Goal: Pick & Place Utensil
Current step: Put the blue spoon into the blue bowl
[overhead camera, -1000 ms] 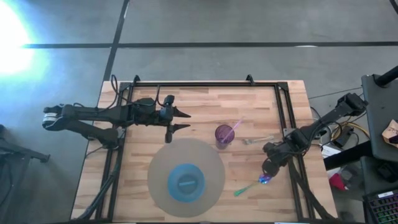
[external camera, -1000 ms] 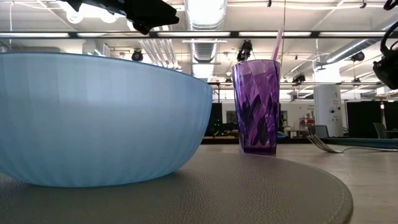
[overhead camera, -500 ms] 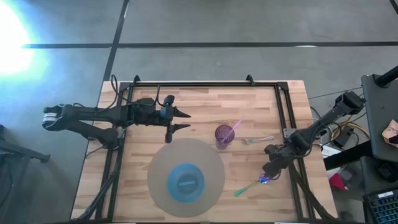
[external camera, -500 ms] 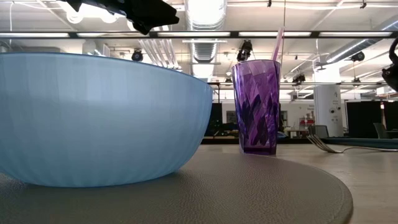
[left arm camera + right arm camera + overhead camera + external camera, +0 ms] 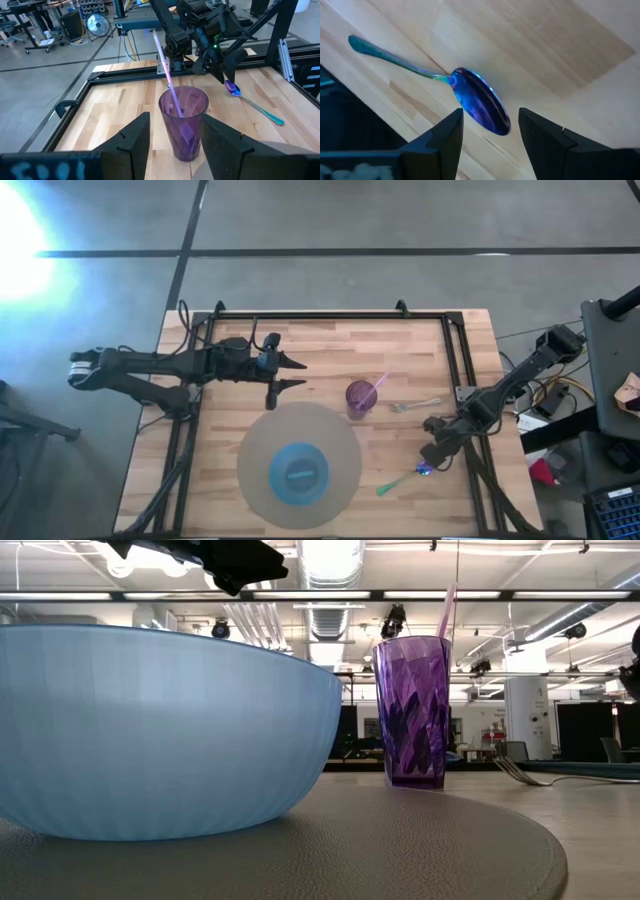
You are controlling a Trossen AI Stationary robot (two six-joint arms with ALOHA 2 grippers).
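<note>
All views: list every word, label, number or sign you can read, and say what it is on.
None can be read.
Left gripper: pale blue marks along the housing's edge, too blurred to read.
Right gripper: similar pale marks on the housing's edge, also unreadable.
Purple cup, spoon, blue bowl, fork and round mat: no lettering visible.

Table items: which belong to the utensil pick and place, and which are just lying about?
In the job:
- iridescent spoon, under the open right tool
- purple cup, already holding a pink utensil

Lying about:
- silver fork
- blue bowl on round grey mat
- left tool, waiting open
</note>
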